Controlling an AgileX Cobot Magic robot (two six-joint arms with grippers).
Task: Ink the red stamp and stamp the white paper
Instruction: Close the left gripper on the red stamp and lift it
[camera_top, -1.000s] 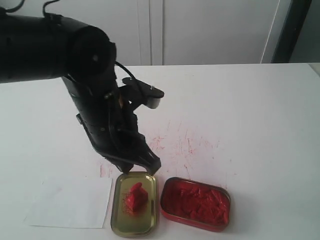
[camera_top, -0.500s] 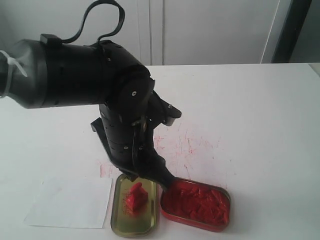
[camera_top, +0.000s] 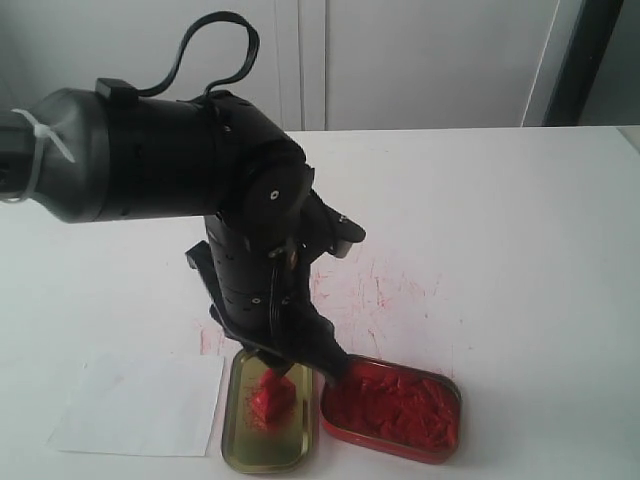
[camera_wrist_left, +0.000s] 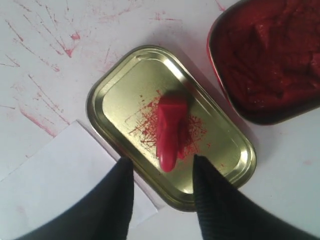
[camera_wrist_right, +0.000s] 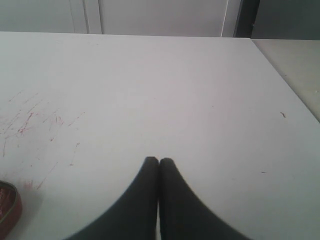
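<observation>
On the red-scratched white tabletop (camera_top: 520, 220), the left gripper (camera_wrist_left: 162, 165) hangs jaws spread wide above the gold tray (camera_wrist_left: 127, 85), the red stamp (camera_wrist_left: 170, 122) resting in it with its long axis aimed into the gap, while the right gripper (camera_wrist_right: 159, 161), pinched shut, sits well away.

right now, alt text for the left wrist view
Open left jaws hang over the red stamp, lying on its side in a smudged gold tray. White paper lies one side of the tray, a red ink tin the other.
</observation>
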